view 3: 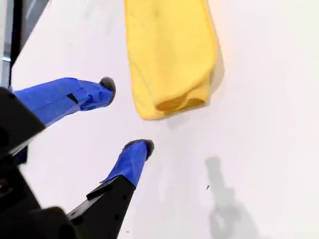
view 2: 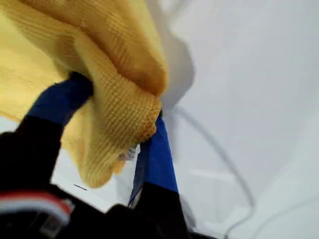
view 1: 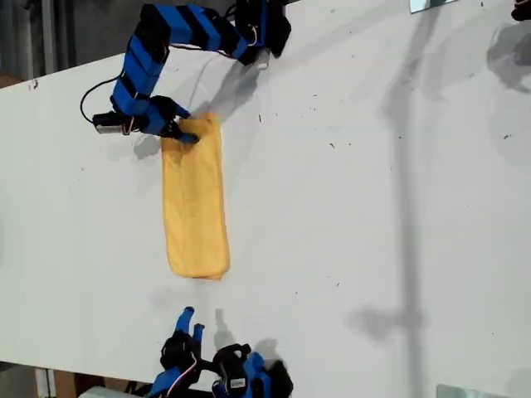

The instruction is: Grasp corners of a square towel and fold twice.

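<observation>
A: Exterior view: my first gripper [view 1: 184,135] has its jaws clenched on the far end of the square towel [view 1: 195,199], a long strip running from the table's far edge toward its near edge.

B: First wrist view?

A: Cloth bunched between the blue fingers [view 2: 62,102].

B: Second wrist view?

A: My second gripper [view 3: 127,117] is released, empty; the towel's free folded end lies just ahead of it.

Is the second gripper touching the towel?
Apart. The second wrist view shows my second gripper open over bare table, with a white gap between its fingertips and the towel.
</observation>
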Motion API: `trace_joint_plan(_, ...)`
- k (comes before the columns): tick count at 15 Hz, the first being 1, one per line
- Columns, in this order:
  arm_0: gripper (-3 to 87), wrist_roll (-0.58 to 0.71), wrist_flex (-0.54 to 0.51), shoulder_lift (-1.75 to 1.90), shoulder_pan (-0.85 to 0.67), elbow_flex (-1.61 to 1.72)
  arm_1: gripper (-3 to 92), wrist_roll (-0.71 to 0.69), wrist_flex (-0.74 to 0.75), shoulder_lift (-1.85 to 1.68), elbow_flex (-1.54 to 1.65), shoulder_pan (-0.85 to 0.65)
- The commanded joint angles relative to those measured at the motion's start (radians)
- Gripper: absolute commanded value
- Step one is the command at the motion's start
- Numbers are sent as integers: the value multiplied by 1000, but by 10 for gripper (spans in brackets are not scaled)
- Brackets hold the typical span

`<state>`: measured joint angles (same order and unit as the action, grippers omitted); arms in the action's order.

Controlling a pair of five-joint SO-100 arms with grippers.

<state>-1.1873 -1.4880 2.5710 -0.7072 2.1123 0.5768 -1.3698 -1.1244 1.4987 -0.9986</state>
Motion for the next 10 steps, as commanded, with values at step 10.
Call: trace_joint_plan(10, 202, -236, 60, 732, 147, 620, -1, 224, -6, -627, 371, -123)
